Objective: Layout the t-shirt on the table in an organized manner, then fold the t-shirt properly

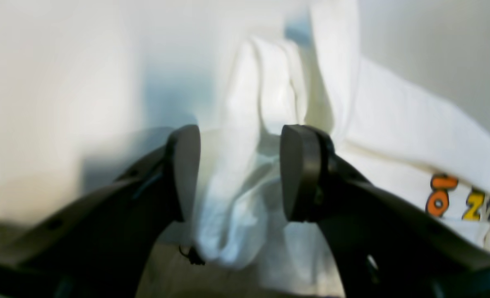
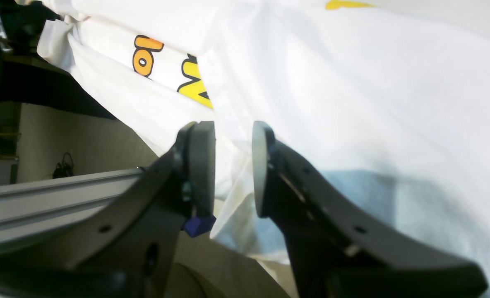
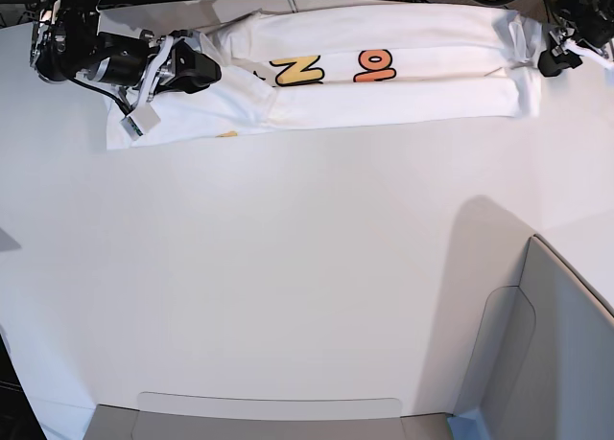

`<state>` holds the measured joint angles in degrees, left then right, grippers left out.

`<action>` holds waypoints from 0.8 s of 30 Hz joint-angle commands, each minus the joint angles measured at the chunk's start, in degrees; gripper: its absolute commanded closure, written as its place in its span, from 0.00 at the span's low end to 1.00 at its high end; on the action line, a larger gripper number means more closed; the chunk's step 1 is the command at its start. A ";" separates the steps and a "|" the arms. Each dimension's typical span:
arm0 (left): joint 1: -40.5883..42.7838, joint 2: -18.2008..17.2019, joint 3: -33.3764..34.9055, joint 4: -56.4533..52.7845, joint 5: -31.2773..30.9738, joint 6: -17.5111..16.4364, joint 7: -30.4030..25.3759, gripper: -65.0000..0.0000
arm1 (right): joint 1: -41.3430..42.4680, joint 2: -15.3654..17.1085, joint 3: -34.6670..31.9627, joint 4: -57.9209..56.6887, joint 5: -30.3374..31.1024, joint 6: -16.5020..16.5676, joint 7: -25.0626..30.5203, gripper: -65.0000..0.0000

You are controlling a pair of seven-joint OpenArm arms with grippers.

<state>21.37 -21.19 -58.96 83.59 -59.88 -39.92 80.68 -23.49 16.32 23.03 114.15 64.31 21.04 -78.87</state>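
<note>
Currently the t-shirt (image 3: 384,85) lies folded lengthwise along the counter's (image 3: 288,267) far edge. Left claw (image 1: 240,171) gapes wide around bunched cloth at its right end; right claw (image 2: 233,165) hangs part open over fabric at its left.

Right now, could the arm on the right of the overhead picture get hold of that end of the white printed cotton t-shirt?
Probably yes: the left gripper has its jaws open around a bunched fold of the white printed cotton t-shirt, nothing between.
</note>
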 commanded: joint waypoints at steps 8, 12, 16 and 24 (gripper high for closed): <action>0.22 -1.10 -2.45 0.76 -1.35 -0.08 -0.68 0.43 | 0.41 0.52 0.05 -3.60 1.31 0.19 0.67 0.75; 0.22 -0.92 0.63 0.76 -2.32 -0.08 -0.68 0.43 | 0.41 0.61 0.05 -3.69 1.31 0.19 0.67 0.75; 0.22 -0.92 2.92 0.76 -8.56 -0.08 -0.68 0.43 | 0.41 0.69 0.05 -3.69 1.31 0.19 0.67 0.75; 0.22 -0.92 3.35 0.76 -10.14 -0.08 -0.68 0.43 | 0.14 0.78 0.05 -3.69 1.22 0.19 0.67 0.75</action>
<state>21.41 -20.97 -55.11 83.48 -68.64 -39.97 80.60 -23.38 16.49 22.87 109.51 64.31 21.04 -78.87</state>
